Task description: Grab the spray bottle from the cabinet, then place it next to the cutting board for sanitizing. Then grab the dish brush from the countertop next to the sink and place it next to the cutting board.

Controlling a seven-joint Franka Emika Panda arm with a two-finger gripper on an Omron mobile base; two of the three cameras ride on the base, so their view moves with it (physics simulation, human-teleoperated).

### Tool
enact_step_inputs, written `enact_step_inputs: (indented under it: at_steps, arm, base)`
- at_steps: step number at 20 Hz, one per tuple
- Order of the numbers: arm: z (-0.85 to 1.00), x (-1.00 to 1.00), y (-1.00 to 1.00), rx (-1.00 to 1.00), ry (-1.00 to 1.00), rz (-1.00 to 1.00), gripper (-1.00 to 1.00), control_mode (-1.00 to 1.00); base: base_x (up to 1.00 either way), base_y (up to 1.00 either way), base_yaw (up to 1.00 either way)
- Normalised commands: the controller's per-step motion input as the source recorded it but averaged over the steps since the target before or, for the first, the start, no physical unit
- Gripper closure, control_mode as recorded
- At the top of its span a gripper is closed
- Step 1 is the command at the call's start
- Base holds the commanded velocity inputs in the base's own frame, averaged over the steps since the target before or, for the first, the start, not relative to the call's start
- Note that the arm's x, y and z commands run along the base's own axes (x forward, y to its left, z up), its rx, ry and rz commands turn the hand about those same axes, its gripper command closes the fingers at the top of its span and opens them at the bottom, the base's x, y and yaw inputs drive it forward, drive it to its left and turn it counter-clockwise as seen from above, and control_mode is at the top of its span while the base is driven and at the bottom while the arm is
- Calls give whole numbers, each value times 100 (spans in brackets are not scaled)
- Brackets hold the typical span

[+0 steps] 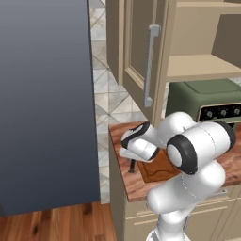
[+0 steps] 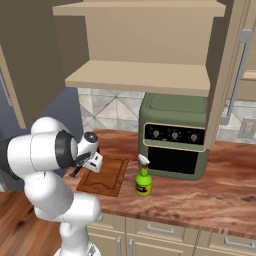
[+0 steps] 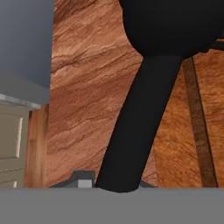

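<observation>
The dish brush [image 3: 140, 113] is a thick black handle with a knobbed end, rising from between my fingertips in the hand view. My gripper [image 3: 116, 186] is shut on it. In the base views my gripper [image 1: 132, 161] [image 2: 86, 166] hangs low over the left edge of the cutting board [image 1: 157, 170] [image 2: 105, 177], and the dish brush [image 1: 132, 166] [image 2: 76, 172] points down at the countertop [image 1: 136, 186] [image 2: 200, 200]. The green spray bottle [image 2: 143, 182] stands upright just right of the board. The cabinet [image 1: 197, 66] [image 2: 140, 75] is open above.
An olive-green countertop oven [image 1: 207, 99] [image 2: 175, 135] stands behind the board and bottle. A tall dark grey appliance wall [image 1: 44, 103] rises just left of the counter's end. The cabinet door with its grey bar handle [image 1: 150, 66] hangs open above the counter.
</observation>
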Motion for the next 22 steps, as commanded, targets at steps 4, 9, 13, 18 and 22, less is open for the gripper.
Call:
enact_step_inputs:
  at_steps: [4, 9, 13, 18, 22]
  arm:
    - [-25, 9, 0, 0, 0, 3, -100, -100]
    - [-3, 0, -7, 1, 0, 5, -100, -100]
    - [0, 0, -17, 3, 0, 6, -100, -100]
    - [0, 0, -19, 3, 0, 7, -100, -100]
    - [0, -10, -3, 2, 0, 6, -100, -100]
  base:
    - [0, 0, 0]
    - [0, 0, 0]
    - [0, 0, 0]
    - [0, 0, 0]
    - [0, 0, 0]
